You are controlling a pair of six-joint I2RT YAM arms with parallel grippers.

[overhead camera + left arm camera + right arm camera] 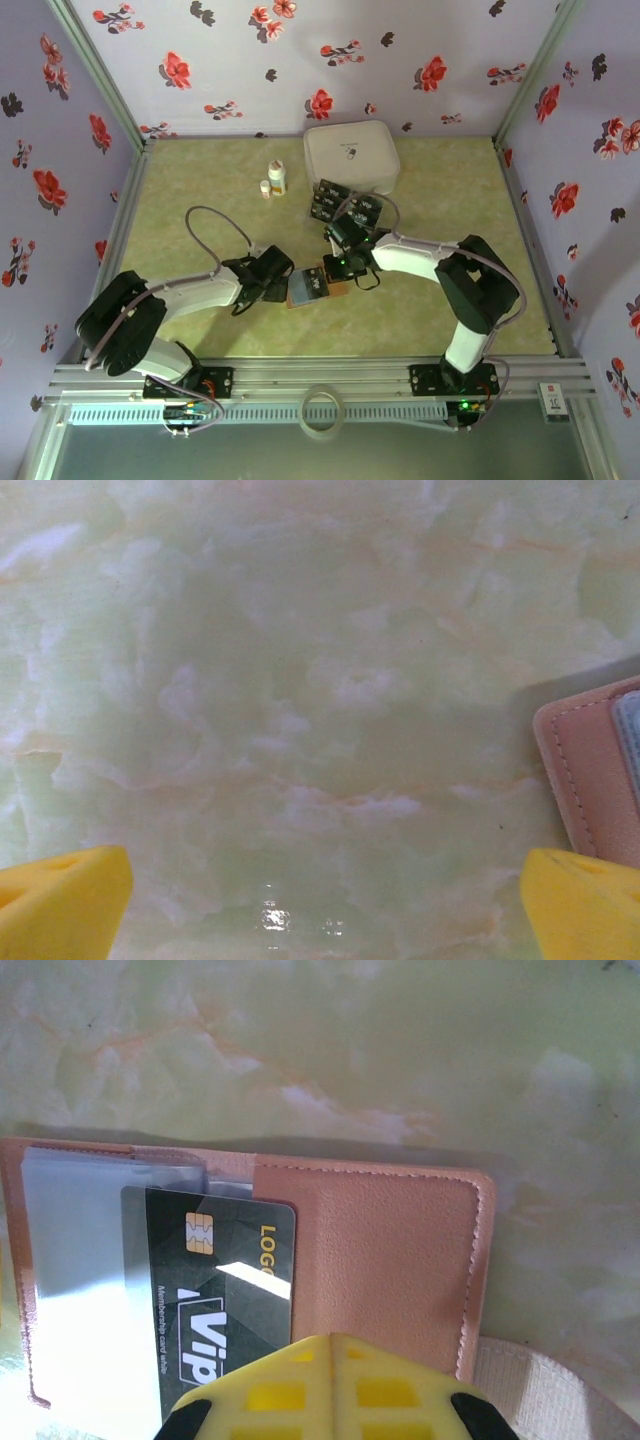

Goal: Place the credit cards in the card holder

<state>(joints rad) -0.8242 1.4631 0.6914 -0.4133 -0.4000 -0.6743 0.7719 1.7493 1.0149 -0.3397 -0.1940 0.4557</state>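
The right gripper [330,1385] has its yellow pads pressed together at the near edge of a dark credit card [225,1260]. Its wrist view shows that card lying on the open card holder [380,1260], though I can't tell if it is pinched. The left gripper [320,910] stands spread wide just beside the holder's edge. From above, more cards [345,207] lie beside a white case [352,155].

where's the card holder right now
Top view: the card holder lies open near the middle of the table, between the left gripper and the right gripper, which is closed beside a card lying on the holder.
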